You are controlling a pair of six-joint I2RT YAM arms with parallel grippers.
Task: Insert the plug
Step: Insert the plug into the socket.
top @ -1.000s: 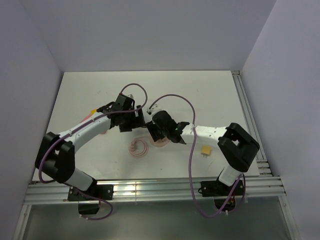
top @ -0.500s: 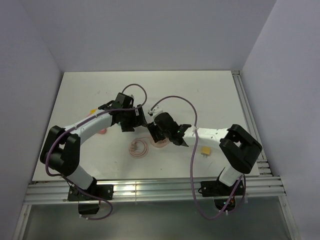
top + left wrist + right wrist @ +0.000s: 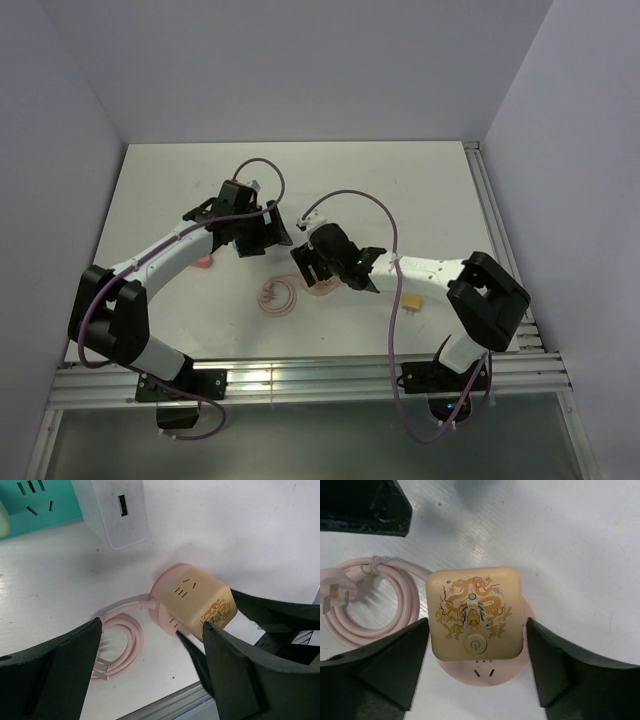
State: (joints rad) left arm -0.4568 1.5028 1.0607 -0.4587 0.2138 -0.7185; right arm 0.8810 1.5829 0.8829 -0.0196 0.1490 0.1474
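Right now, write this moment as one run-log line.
left gripper: open, empty | right gripper: open, straddling cube socket | cube socket: plugged into round pink socket

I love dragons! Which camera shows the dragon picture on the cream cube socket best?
The right wrist view: the cream plastic cube socket faces it, its golden dragon whole. The left wrist view shows side slots and a dragon sliver. The top view shows only a pinkish speck.

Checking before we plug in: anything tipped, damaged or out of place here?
Nothing looks damaged or spilled. The cube socket sits square and upright, the round pink socket's cord coiled and tied. Only a small yellow plug lies alone, beside the right arm.
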